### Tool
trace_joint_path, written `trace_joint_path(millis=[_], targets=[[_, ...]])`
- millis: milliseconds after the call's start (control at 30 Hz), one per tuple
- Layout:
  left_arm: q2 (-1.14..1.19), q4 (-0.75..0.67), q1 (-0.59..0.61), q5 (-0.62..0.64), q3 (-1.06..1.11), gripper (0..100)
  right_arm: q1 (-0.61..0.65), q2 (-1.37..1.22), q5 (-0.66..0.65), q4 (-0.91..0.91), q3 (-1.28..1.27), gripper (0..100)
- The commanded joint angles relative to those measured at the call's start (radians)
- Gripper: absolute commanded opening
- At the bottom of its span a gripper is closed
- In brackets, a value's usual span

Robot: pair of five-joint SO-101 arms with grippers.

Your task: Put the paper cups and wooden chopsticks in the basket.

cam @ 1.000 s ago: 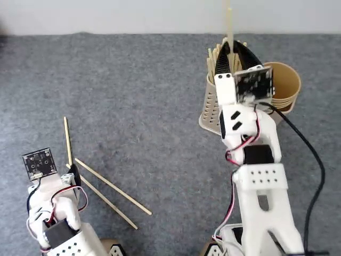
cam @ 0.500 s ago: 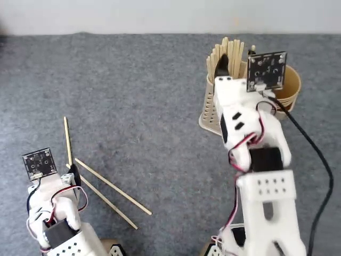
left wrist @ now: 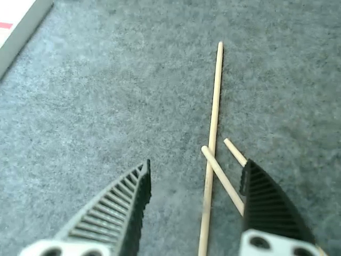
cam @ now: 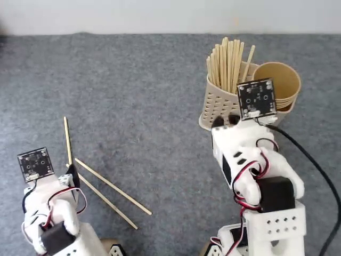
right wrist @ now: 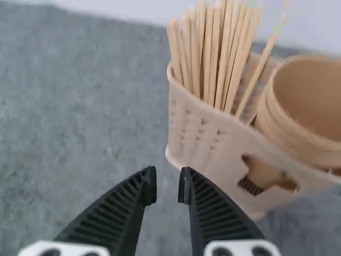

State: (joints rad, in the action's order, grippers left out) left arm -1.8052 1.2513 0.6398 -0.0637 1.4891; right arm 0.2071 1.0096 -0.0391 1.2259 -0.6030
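- Wooden chopsticks [cam: 227, 64] stand bunched in one end of the beige basket [cam: 216, 106], with stacked paper cups [cam: 278, 82] in the other.
- From the high view we count three loose chopsticks [cam: 112, 186] on the grey table [cam: 138, 96] by the left arm.
- Left wrist view gets us closer: left hand [left wrist: 197, 165] is wide open, stick ends between its jaws.
- Right hand [right wrist: 167, 172] sits just beside the basket, barely a crack apart, holding nothing.

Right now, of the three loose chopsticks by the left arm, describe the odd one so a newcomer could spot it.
On the grey mat, look just ahead of the left gripper. The slanted pair runs side by side toward the right arm's side; the odd chopstick alone points straight away from the arm.
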Motion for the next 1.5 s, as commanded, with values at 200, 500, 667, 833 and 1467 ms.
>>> trace_joint_path(millis=[200,500,667,833,1467], targets=[[-0.012,0.06,-0.028,-0.14,-0.117,26,-0.042,0.209,0.003,0.053,-0.276,8.3],[0.215,0.075,-0.06,-0.164,-0.289,26,-0.036,0.522,0.012,-0.179,-0.694,8.0],[0.577,0.121,-0.061,-0.186,-0.507,26,0.027,0.723,0.051,-0.257,-0.908,7.9],[0.876,0.121,-0.061,-0.187,-0.667,26,0.064,0.806,0.124,-0.229,-0.965,7.9],[1.511,-0.055,-0.175,-0.19,-0.86,26,0.064,0.786,0.235,-0.229,-0.97,7.8]])
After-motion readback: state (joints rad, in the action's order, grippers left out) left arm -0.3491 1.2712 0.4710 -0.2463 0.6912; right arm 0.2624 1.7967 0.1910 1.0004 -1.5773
